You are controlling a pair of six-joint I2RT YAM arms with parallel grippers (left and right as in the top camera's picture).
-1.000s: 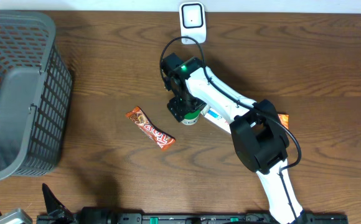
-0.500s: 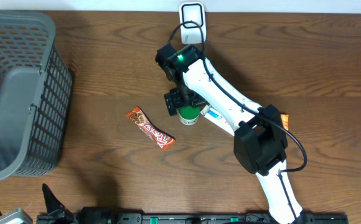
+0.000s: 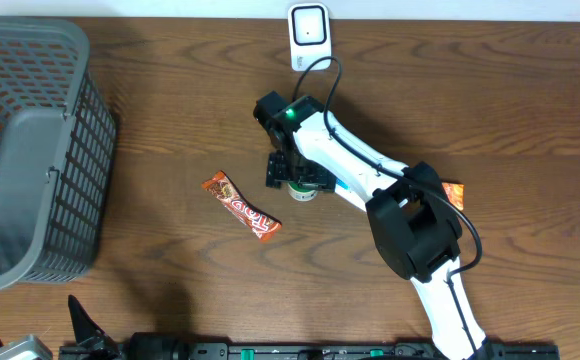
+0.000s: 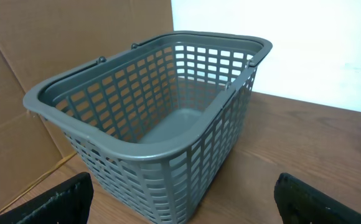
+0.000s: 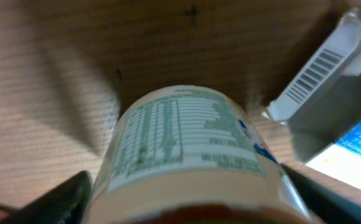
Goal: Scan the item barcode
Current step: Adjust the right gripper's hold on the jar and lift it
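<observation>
Container (image 5: 187,146), just one, straddled by the right tool (image 5: 193,200), grip unclear; left tool (image 4: 183,190) open-jawed; one basket (image 4: 157,149)

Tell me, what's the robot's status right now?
Left gripper: jaws open, empty. Right gripper: jaws straddling white green-capped jar, grip unclear. Nothing between jar and white scanner box.

table (image 3: 530,110): wood | on it: basket (image 3: 70,200), snack bar (image 3: 242,207), jar (image 5: 187,143), scanner (image 3: 308,30), white packet (image 5: 317,68)

Even overhead light; close bottle (image 5: 190,149) looks blurred.
</observation>
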